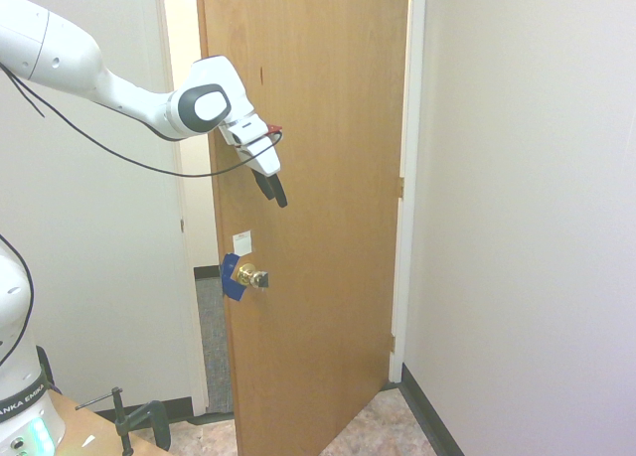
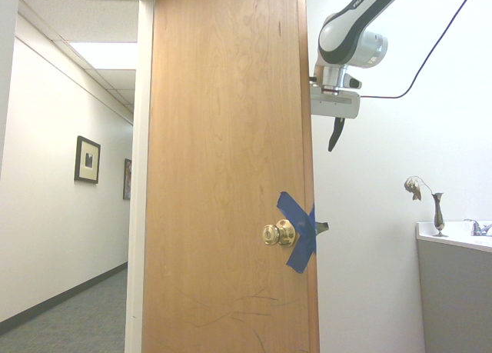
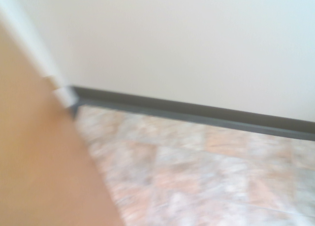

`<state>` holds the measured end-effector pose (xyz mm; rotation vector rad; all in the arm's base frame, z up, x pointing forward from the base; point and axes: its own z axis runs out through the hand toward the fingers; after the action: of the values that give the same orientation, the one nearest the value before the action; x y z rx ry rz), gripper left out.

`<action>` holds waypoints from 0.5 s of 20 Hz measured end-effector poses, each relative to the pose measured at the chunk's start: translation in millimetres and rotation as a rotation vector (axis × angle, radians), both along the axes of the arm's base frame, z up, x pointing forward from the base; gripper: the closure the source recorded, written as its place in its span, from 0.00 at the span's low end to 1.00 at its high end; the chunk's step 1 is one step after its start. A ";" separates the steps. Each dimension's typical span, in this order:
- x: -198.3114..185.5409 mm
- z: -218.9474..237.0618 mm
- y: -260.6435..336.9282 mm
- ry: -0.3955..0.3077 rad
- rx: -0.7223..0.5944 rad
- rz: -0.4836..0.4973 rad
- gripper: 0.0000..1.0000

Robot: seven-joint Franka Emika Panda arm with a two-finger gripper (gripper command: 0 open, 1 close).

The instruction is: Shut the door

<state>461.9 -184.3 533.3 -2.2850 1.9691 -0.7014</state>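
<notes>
I have the door (image 1: 318,237) ajar beside and below the fingers (image 1: 269,188), its brass knob (image 1: 252,276) lower down; I can't tell whether they're apart or together. I'd press the knob-side face near its free edge, clear of the knob, and follow its swing steadily toward the frame (image 1: 409,178).

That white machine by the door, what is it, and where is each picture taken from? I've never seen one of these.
It's a robot arm. Two cameras watch from opposite sides; the second also shows a hallway and a vase on a white counter. The third, blurry picture comes from the arm's wrist, showing floor and wall. The hand holds nothing that I can see. It's higher than the brass knob of the door, which stands open.
</notes>
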 end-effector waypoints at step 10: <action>177.5 -46.9 163.7 0.027 -0.044 0.463 0.00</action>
<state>639.4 -20.6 486.4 -2.6417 1.3547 -0.6684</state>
